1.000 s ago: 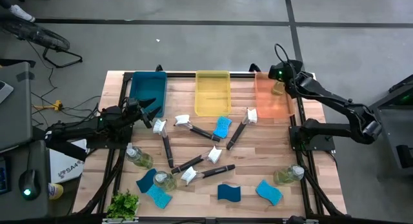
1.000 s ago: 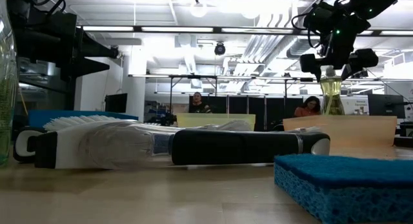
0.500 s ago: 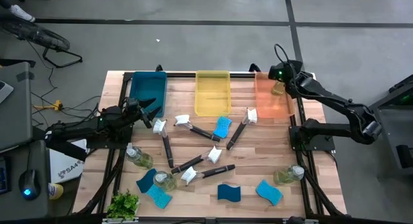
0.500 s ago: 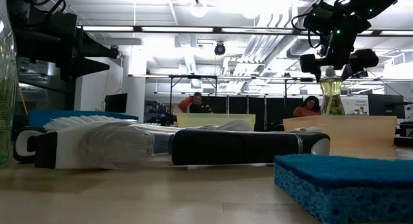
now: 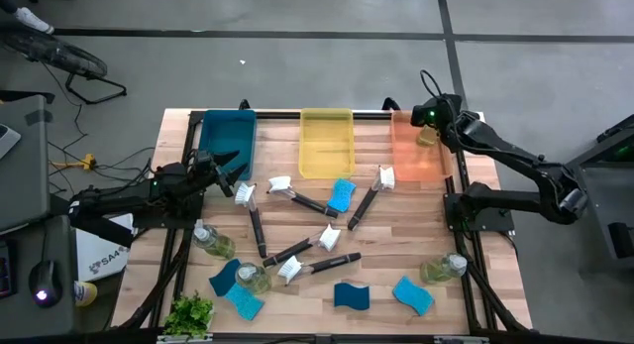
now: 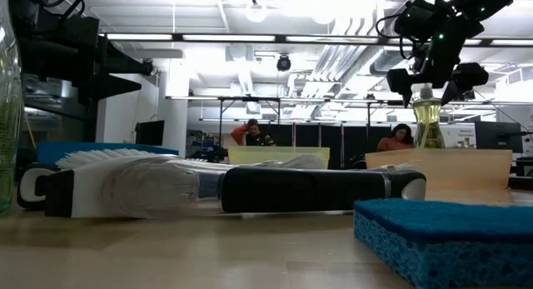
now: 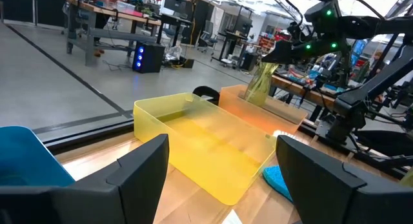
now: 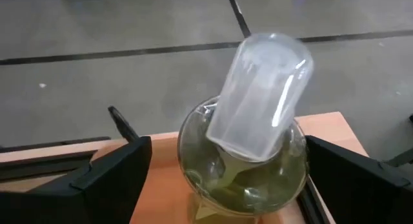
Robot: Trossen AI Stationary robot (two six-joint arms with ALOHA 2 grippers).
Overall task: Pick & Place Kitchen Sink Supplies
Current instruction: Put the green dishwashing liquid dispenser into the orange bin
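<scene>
A: Why is the right gripper (image 8: 222,179) hanging over the orange bin (image 5: 416,156) like that?

B: It is delivering a soap bottle (image 8: 248,159). The bottle is sitting between its fingers, pump top tilting to one side, right above the bin's far corner.

A: Is it gripping the bottle?

B: From the wrist view the fingers are standing wide, a gap showing on the left side of the glass, so I judge it is letting go rather than squeezing. Whether the bottle's base is resting on the bin floor, I cannot tell.

A: And the left gripper (image 7: 222,179)?

B: It is waiting with fingers spread and nothing between them, beside the blue bin (image 5: 226,138), the yellow bin (image 7: 206,143) ahead of it.

A: Why three bins?

B: Probably one per kind. Brushes (image 5: 297,197), sponges (image 5: 352,296) and more bottles (image 5: 442,269) are lying loose on the table (image 5: 376,247), in front of the bins, so sorting is likely far from finished.
</scene>
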